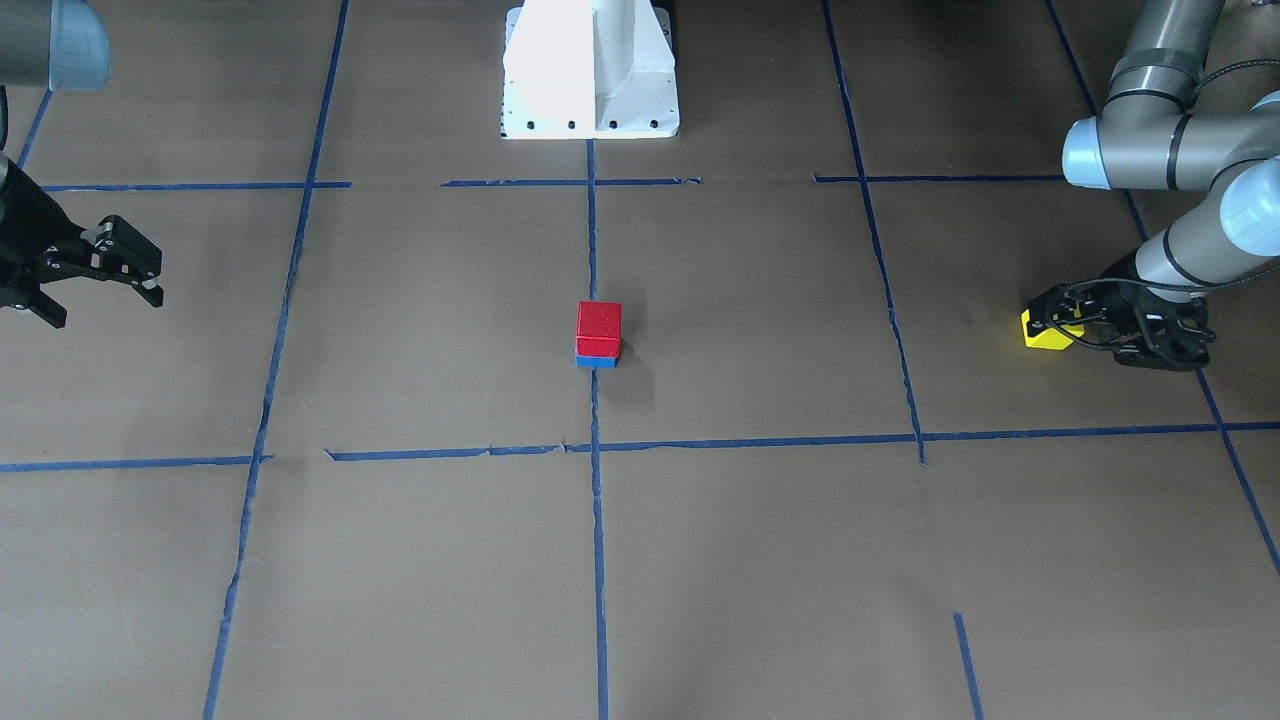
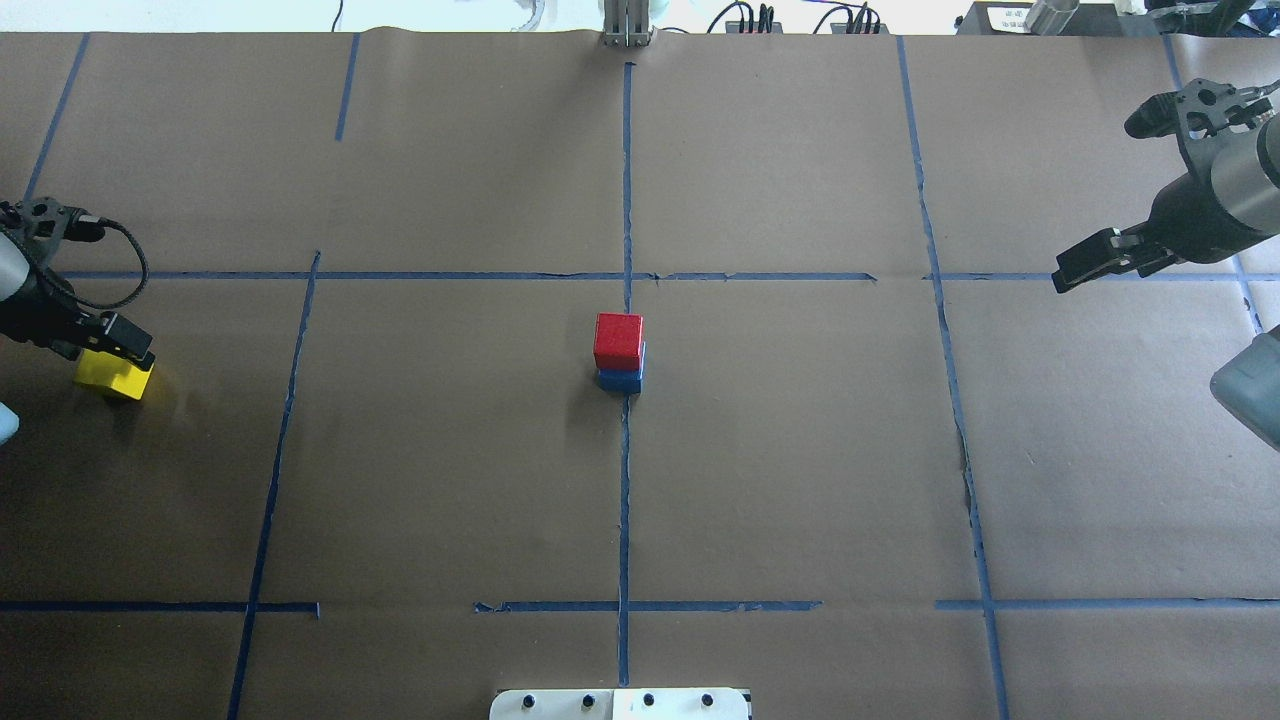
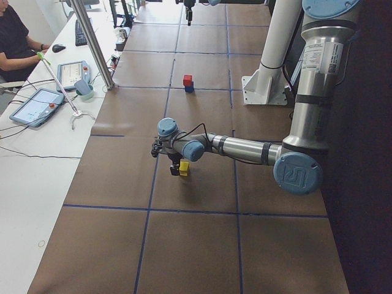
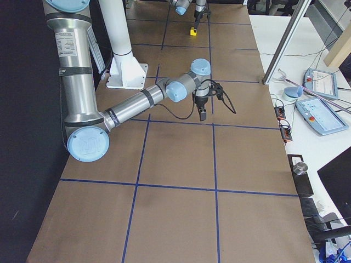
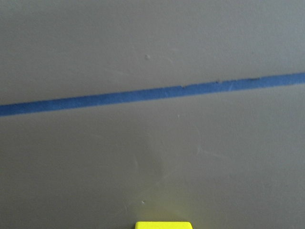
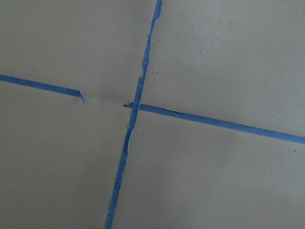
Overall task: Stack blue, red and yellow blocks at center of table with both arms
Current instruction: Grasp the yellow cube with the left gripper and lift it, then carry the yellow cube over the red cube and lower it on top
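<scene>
Red block [image 1: 599, 322] sits square on top of the blue block [image 1: 596, 361], dead centre of the table [image 1: 760, 560], right on the long tape line [image 1: 592, 240] that runs out from the white robot base [image 1: 590, 70]. Out wide on the robot's left is the yellow block [image 1: 1043, 334], down at table level, well apart from the stack. The left gripper [image 1: 1062, 322] is right over it, black fingers right by the block. From the front and from overhead I can't tell whether they are actually pressing on it. The left wrist camera gives only a sliver of yellow at its bottom edge, no fingers at all. Over on the other side, the right gripper [image 1: 105, 272] hangs above bare paper with its fingers spread wide and nothing between them. The front view shows that spread plainly. Its wrist camera sees just crossing tape. Only the left side view catches a person [image 3: 15, 37] seated at the desk.
</scene>
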